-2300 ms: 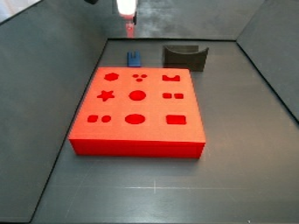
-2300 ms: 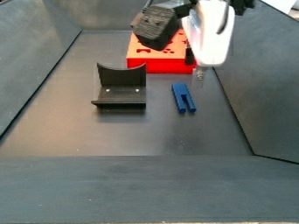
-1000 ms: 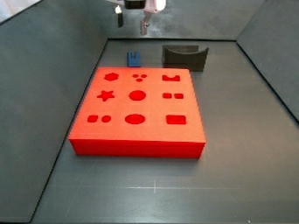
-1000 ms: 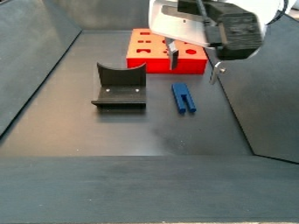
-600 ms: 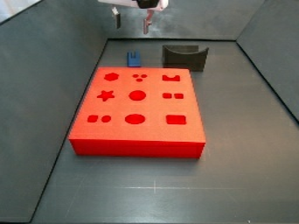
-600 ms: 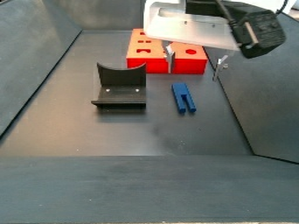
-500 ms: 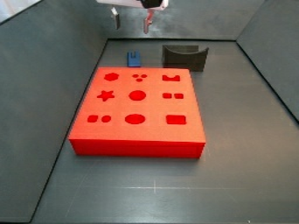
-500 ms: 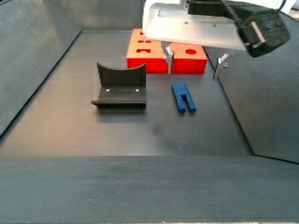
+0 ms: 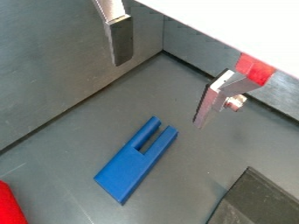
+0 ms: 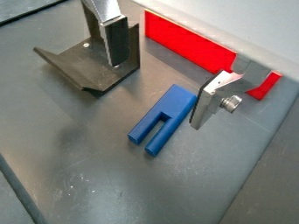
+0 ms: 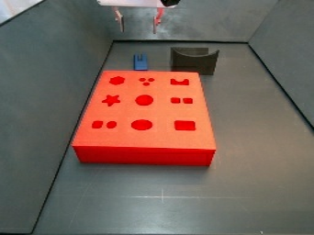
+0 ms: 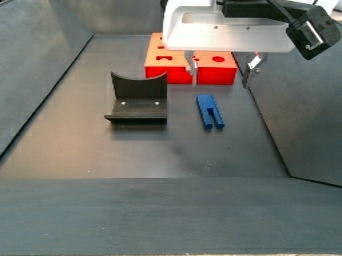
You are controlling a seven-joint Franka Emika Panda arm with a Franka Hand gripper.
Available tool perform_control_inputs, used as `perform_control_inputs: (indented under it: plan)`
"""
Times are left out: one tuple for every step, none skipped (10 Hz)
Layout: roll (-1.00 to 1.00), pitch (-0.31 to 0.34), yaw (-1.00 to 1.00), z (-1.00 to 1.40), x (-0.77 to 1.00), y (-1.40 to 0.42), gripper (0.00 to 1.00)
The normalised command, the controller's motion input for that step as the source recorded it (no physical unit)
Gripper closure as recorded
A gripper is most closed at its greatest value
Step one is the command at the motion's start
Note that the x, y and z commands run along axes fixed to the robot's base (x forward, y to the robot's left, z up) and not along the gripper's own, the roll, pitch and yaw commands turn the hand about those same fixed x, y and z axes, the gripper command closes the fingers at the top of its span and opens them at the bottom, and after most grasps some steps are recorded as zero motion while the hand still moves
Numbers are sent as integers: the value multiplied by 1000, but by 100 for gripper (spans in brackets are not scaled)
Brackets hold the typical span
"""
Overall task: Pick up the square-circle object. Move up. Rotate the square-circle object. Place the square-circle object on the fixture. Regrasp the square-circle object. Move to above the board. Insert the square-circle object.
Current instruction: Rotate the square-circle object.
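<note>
The square-circle object [image 12: 210,110], a small blue slotted block, lies flat on the grey floor between the fixture [image 12: 136,100] and the side wall. In a side view it lies [image 11: 141,61] just behind the red board [image 11: 145,115], left of the fixture [image 11: 196,59]. My gripper [image 12: 222,75] hangs open above the block, well clear of it. Both wrist views show the block [image 9: 138,157] [image 10: 163,120] on the floor below the gripper [image 9: 162,93] [image 10: 158,94], with nothing between the fingers [image 9: 121,39].
Sloping grey walls [image 11: 61,55] enclose the floor on all sides. The board [image 12: 174,57] fills the far end in a side view. The fixture [image 10: 82,66] stands close beside the block, and the board's edge [image 10: 187,44] runs behind them.
The wrist has turned since 2.3 s ago, so the two fingers now stand apart over the blue block. The gripper has stayed at the same height over the last half second. The block has not moved.
</note>
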Motion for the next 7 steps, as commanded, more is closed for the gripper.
perform_control_inputs:
  plan:
    - [0, 0, 0, -1000, 0, 0, 0]
    - [0, -9, -28, -1000, 6, 0, 0]
    - [-2, -22, -27, -1000, 14, 0, 0]
    - [-23, -32, -13, -1000, 23, 1, 0]
    - [-38, -35, -3, -1000, 31, 2, 0]
    - [-52, -35, 5, -1000, 40, 3, 0]
    - [-70, -35, 15, -908, 51, 6, 0]
